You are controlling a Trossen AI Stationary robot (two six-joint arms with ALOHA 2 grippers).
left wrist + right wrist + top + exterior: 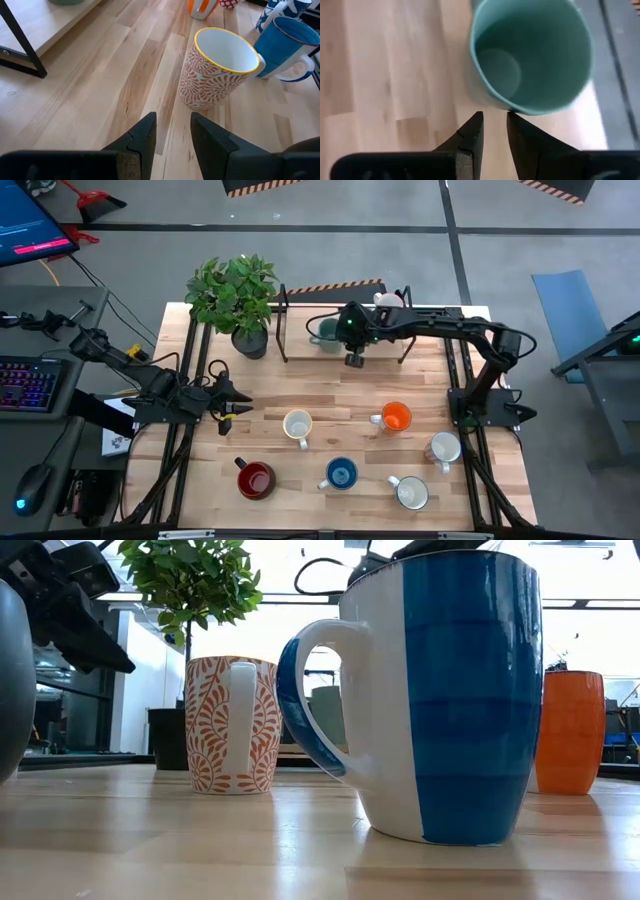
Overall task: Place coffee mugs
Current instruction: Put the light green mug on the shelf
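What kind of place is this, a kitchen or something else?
Probably a robotics lab, not a kitchen: a keyboard and monitor sit beside the table, and striped hazard tape marks the concrete floor.

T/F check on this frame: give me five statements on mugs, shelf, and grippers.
1. The teal mug stands on the wooden shelf. True.
2. The right gripper carries the orange mug. False: that mug stands on the table; the gripper holds nothing, just beside the teal mug.
3. The left gripper is empty, jaws apart. True.
4. The blue mug lies tipped over. False: it is upright.
5. The plant sits at the table's near edge. False: far-left corner.
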